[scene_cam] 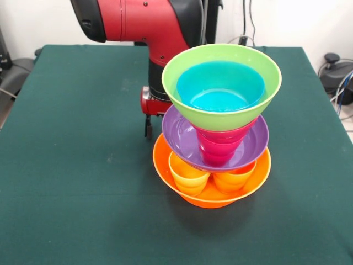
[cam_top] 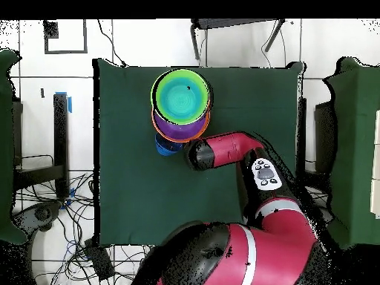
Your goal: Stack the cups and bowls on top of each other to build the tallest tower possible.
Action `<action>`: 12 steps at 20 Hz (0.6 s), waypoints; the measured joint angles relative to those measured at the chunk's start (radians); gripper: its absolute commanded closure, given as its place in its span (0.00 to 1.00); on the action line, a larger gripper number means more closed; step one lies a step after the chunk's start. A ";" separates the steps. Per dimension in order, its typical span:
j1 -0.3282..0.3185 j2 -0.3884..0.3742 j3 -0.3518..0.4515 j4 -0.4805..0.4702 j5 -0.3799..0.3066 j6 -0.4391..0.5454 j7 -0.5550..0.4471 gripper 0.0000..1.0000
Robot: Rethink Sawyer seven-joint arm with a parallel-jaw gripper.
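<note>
White walls point(scene_cam: 287, 22), tiled floor point(cam_top: 44, 104), cables point(cam_top: 70, 200).

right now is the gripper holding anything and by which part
Cannot be told: the gripper hangs behind the tower, mostly hidden, and nothing shows in it.

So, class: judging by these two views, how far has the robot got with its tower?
Done: the orange bowl holds two cups, with the purple bowl, a red cup, the lime bowl and a light blue bowl above. In hand: unclear; the gripper sits behind the tower. Left: a blue piece beside the tower.

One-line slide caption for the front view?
Tower of bowls and cups on an orange bowl, arm behind it.
</note>
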 measured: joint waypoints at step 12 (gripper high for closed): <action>0.029 0.005 -0.032 -0.005 0.046 0.000 0.000 0.00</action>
